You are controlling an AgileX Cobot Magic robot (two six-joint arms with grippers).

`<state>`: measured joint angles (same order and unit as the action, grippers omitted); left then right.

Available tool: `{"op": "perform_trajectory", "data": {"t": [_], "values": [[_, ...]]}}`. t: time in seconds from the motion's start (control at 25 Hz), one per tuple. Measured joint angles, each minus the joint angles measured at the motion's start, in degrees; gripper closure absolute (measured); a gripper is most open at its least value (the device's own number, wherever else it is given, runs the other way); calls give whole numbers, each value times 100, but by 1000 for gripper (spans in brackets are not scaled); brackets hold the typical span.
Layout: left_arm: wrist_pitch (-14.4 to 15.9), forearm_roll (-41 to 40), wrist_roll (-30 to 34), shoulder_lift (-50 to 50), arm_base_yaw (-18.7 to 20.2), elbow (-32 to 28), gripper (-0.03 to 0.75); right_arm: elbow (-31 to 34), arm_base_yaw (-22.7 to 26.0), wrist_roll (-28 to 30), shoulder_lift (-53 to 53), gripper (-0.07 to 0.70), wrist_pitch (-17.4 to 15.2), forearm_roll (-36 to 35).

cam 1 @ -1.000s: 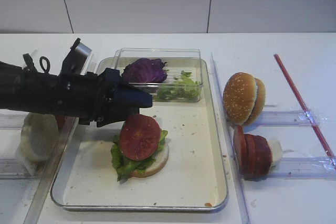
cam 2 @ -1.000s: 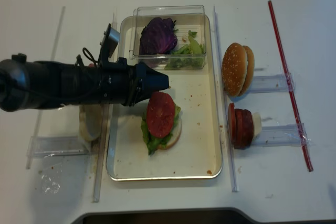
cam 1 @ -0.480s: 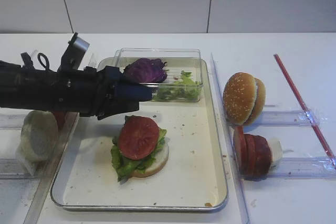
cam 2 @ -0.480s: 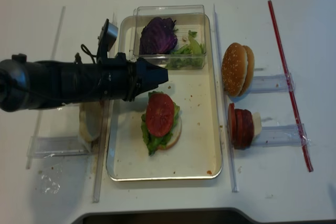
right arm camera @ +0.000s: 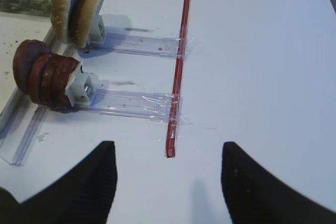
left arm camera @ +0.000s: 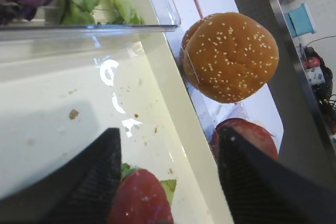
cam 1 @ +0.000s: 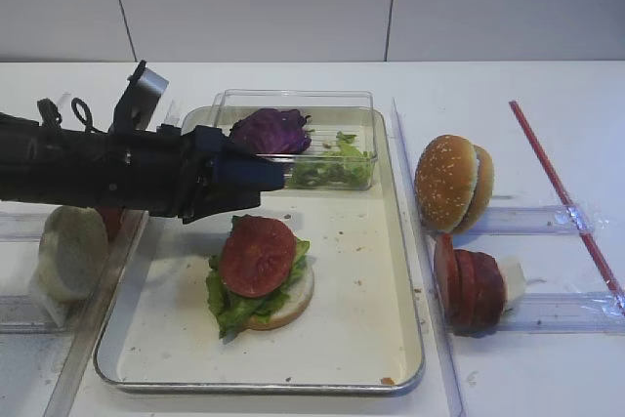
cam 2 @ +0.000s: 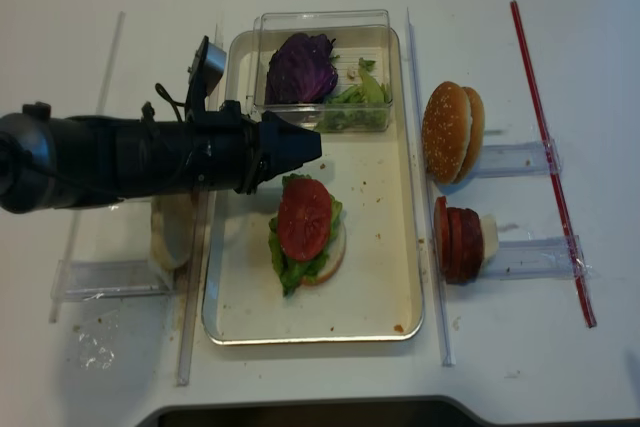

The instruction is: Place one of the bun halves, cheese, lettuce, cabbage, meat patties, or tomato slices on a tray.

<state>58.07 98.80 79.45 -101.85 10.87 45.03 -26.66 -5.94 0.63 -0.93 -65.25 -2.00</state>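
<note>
Tomato slice [cam 1: 257, 256] sits on top of lettuce [cam 1: 231, 303] and a pale bun half [cam 1: 290, 304], stacked in the lower middle part of the tray [cam 1: 381, 329]. My left end effector [cam 1: 266, 174] hovers just above and behind that stack, its fingers spread apart and holding nothing; from the left wrist view I see both dark fingers [left arm camera: 100, 177] framing bare tray surface with the red slice between them lower down. My right end effector [right arm camera: 168, 182] hangs over bare counter, its fingers wide apart and empty.

Moving outward, a clear plastic box [cam 1: 363, 112] stands at the far end of the tray, with purple cabbage [cam 1: 269, 131] on its left side and more green leaves on its right. Crumbs speckle the cream tray floor.

Right of the tray, sesame bun halves [cam 1: 452, 183] stand on edge in a clear rail holder [cam 1: 537, 217], and the meat patties [cam 1: 467, 285] stand on edge in a second holder nearer me, with a white block against them. A red strip [cam 1: 562, 192] runs diagonally across both holders. On the left, another pale bun half [cam 1: 70, 251] leans in a holder beside the tray.

The counter [cam 1: 547, 378] is white and a little smudged, and behind it rises a plain pale panelled wall [cam 1: 254, 2] with thin dark seams.
</note>
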Motion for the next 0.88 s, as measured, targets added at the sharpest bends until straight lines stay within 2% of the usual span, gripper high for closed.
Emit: {"op": "perform_trajectory", "data": {"t": [0.12, 0.24, 0.36, 0.68, 0.88], "values": [[0, -69, 0, 0, 0, 0, 339, 0, 0, 0, 0, 177, 0, 0], [-241, -263, -11, 104, 0, 30, 339, 0, 0, 0, 0, 177, 0, 0], [-466, -783, -279, 312, 0, 196, 339, 0, 0, 0, 0, 177, 0, 0], [-577, -2239, -1369, 675, 0, 981, 339, 0, 0, 0, 0, 177, 0, 0], [-631, -3368, -2282, 791, 0, 1431, 339, 0, 0, 0, 0, 177, 0, 0]]}}
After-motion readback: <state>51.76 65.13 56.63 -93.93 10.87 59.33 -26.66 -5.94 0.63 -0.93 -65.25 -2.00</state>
